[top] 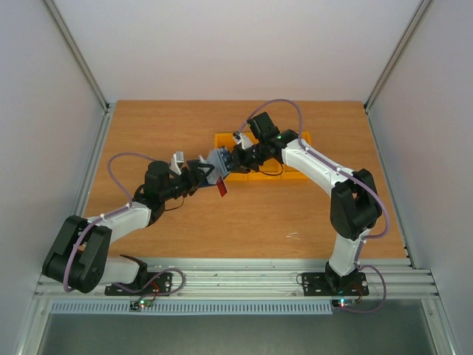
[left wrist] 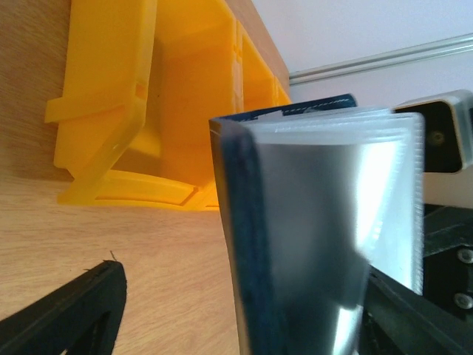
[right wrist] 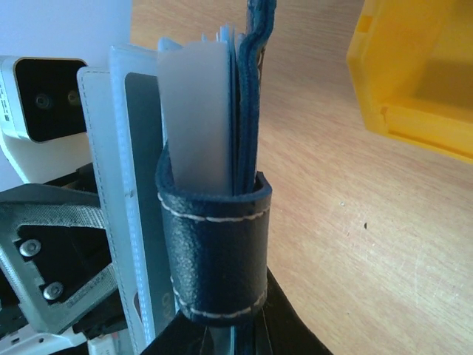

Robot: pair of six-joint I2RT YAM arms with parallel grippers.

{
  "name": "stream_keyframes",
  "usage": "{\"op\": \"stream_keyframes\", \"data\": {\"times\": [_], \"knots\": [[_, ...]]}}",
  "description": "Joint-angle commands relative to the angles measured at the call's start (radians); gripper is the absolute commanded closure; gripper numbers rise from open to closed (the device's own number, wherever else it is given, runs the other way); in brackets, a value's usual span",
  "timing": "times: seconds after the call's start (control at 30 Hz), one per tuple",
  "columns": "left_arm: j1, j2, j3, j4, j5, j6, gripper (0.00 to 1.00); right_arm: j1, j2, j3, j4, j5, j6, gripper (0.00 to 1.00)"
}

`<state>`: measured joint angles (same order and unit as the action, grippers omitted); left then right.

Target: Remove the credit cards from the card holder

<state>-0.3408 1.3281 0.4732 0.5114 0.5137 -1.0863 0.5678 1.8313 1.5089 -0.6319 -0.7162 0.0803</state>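
The card holder [top: 218, 160] is dark navy with clear sleeves and is held upright above the table's middle. My right gripper [top: 233, 157] is shut on its lower edge; in the right wrist view the stitched snap tab [right wrist: 214, 251] wraps the sleeves just above the gripper [right wrist: 230, 342]. My left gripper [top: 202, 172] stands open at the holder's other side. In the left wrist view its black fingers [left wrist: 70, 314] spread wide, with the card holder [left wrist: 325, 222] between them and touching neither. A red credit card [top: 222, 188] is just below the holder, free of both grippers. No other cards show.
Orange plastic bins [top: 295, 171] stand right behind the holder, close under the right arm. They fill the upper left of the left wrist view as bins [left wrist: 148, 111] and the upper right of the right wrist view as a bin [right wrist: 421, 74]. Bare wood lies around.
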Motion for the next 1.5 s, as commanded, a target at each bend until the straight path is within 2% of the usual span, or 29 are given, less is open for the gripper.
{"op": "stream_keyframes", "data": {"times": [0.0, 0.07, 0.57, 0.6, 0.73, 0.8, 0.87, 1.0, 1.07, 1.37, 1.47], "knots": [[0.0, -0.017, 0.026, 0.052, 0.014, 0.026, 0.04, 0.03, 0.013, 0.07, -0.074, 0.046, -0.045, 0.99], [0.0, -0.017, 0.027, 0.058, 0.017, 0.028, 0.01, 0.037, 0.021, 0.089, -0.097, 0.059, -0.056, 0.99], [0.0, -0.024, 0.027, 0.121, 0.069, 0.019, 0.01, 0.038, 0.026, 0.071, -0.084, 0.038, -0.06, 0.99], [0.0, -0.024, 0.027, 0.114, 0.063, 0.018, 0.04, 0.039, 0.026, 0.071, -0.081, 0.036, -0.058, 0.99], [0.0, -0.023, 0.028, 0.093, 0.052, 0.013, 0.27, 0.038, 0.019, 0.073, -0.075, 0.035, -0.058, 0.99], [0.0, -0.023, 0.027, 0.088, 0.048, 0.012, 0.32, 0.039, 0.018, 0.073, -0.074, 0.035, -0.059, 0.99], [-0.001, -0.024, 0.028, 0.082, 0.045, 0.012, 0.27, 0.039, 0.018, 0.073, -0.077, 0.036, -0.059, 0.99], [0.0, -0.026, 0.033, 0.104, 0.06, 0.011, 0.05, 0.038, 0.019, 0.075, -0.094, 0.059, -0.064, 0.99], [0.0, -0.027, 0.037, 0.12, 0.073, 0.014, 0.03, 0.039, 0.024, 0.081, -0.103, 0.069, -0.064, 0.99], [-0.005, -0.024, 0.044, 0.086, 0.058, 0.017, 0.12, 0.074, 0.049, 0.146, -0.152, 0.111, -0.113, 0.99], [-0.004, -0.024, 0.042, 0.077, 0.054, 0.016, 0.19, 0.076, 0.049, 0.15, -0.15, 0.106, -0.116, 0.99]]}}
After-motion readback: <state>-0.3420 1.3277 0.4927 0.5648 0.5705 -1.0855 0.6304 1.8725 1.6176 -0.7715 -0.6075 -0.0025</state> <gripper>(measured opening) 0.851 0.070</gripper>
